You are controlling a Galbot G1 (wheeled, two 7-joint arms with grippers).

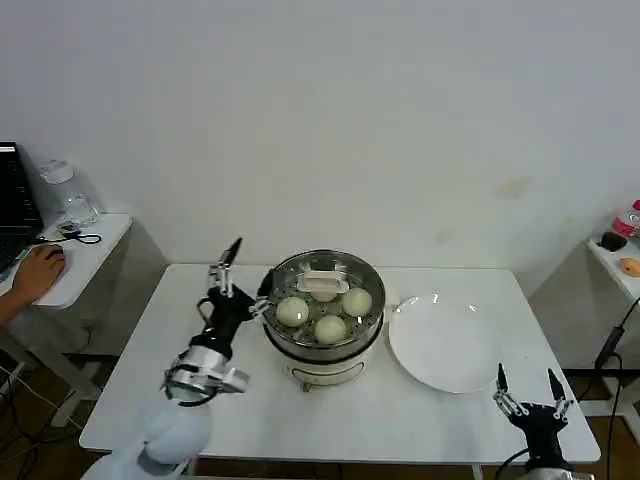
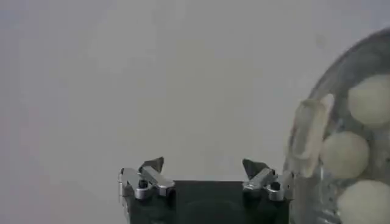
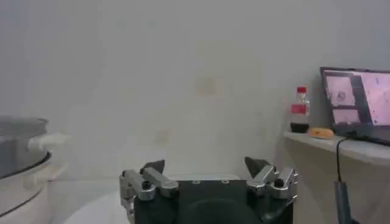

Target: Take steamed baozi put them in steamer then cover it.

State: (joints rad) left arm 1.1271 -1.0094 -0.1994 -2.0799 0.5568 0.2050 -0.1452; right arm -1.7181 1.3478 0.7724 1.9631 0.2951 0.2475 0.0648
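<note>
The steamer (image 1: 297, 350) stands mid-table on its white base. The glass cover (image 1: 322, 283) sits on it, pale handle on top. Through the glass I see three steamed baozi (image 1: 292, 311) clearly; a further one under the handle is hard to make out. My left gripper (image 1: 248, 270) is open just left of the steamer's rim, holding nothing. In the left wrist view the gripper (image 2: 204, 165) is open, with the cover's handle (image 2: 309, 134) and baozi (image 2: 344, 154) close beside it. My right gripper (image 1: 526, 385) is open at the table's near right edge; the right wrist view shows the gripper (image 3: 204, 164) open, far from the steamer (image 3: 18, 152).
An empty white plate (image 1: 445, 345) lies right of the steamer. A side table (image 1: 85, 260) stands at the far left. Another shelf at the right holds a bottle (image 3: 298, 109) and a laptop (image 3: 356, 103). A cable (image 1: 610, 345) hangs by the table's right edge.
</note>
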